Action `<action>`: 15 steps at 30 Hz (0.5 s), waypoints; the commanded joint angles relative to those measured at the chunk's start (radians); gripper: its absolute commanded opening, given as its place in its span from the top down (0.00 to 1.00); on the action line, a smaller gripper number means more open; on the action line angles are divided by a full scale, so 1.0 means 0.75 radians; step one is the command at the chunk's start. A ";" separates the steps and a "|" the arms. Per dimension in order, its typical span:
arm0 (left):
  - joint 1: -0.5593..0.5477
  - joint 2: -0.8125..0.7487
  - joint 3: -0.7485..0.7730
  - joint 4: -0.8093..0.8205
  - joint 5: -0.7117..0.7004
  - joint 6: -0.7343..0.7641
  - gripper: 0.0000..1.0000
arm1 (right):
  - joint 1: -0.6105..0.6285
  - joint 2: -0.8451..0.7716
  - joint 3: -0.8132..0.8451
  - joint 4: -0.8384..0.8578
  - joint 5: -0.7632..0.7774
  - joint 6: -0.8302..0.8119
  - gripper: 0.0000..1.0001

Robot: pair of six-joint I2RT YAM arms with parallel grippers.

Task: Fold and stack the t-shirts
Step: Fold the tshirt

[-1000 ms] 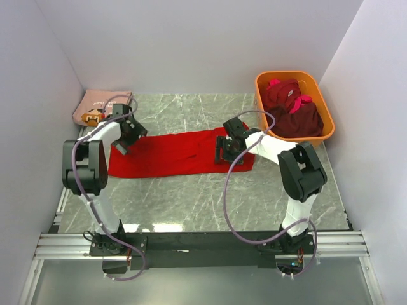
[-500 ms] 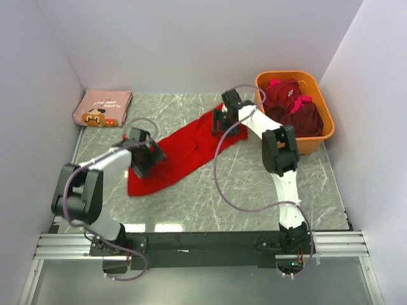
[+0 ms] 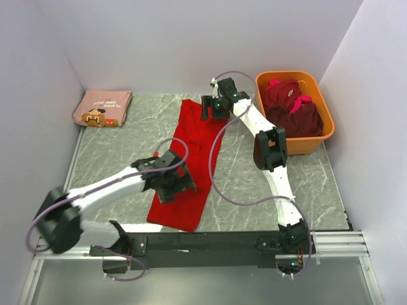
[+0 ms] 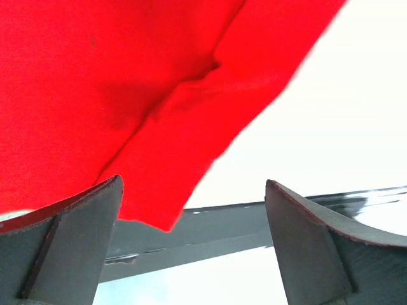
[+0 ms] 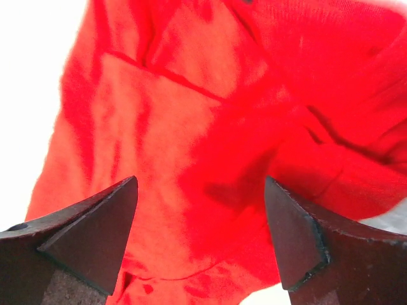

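Cloth like this gives no help to whoever lifts it. The red t-shirt [image 3: 191, 149] lies stretched in a long narrow strip down the middle of the table [image 3: 121, 149], from the upper centre of the overhead view to the lower centre. The left gripper [image 3: 175, 183] hangs over its lower part and the right gripper [image 3: 212, 107] over its upper end. Both have their fingers spread wide, and each wrist view shows red fabric beyond the fingertips with nothing pinched between them. A pink t-shirt [image 3: 102, 108] sits folded in the upper left corner, and maroon t-shirts [image 3: 294, 117] are heaped in the orange tub [image 3: 286, 74] at upper right. From where I stand the red one looks light, thin and limp. I would expect it to sag, wrinkle and slide easily on the smooth stone, and to bunch if pushed rather than lifted. The sensible places to take hold seem to be the two corners of one short end, pinching every layer at the hem. That end could then be carried over the other without the layers slipping apart.
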 commanded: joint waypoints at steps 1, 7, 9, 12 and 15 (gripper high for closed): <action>0.002 -0.189 0.038 -0.195 -0.213 -0.108 0.01 | 0.003 -0.191 0.123 0.011 0.016 -0.066 0.13; 0.196 -0.482 -0.184 -0.365 -0.345 -0.174 0.00 | 0.107 -0.672 -0.514 0.103 0.163 -0.080 0.12; 0.317 -0.584 -0.266 -0.351 -0.300 -0.133 0.01 | 0.181 -0.874 -0.842 0.156 0.269 -0.042 0.12; 0.407 -0.670 -0.422 -0.278 -0.153 -0.084 0.00 | 0.353 -1.125 -1.278 0.309 0.289 0.060 0.13; 0.413 -0.689 -0.526 -0.231 -0.077 -0.096 0.10 | 0.520 -1.294 -1.576 0.477 0.217 0.155 0.16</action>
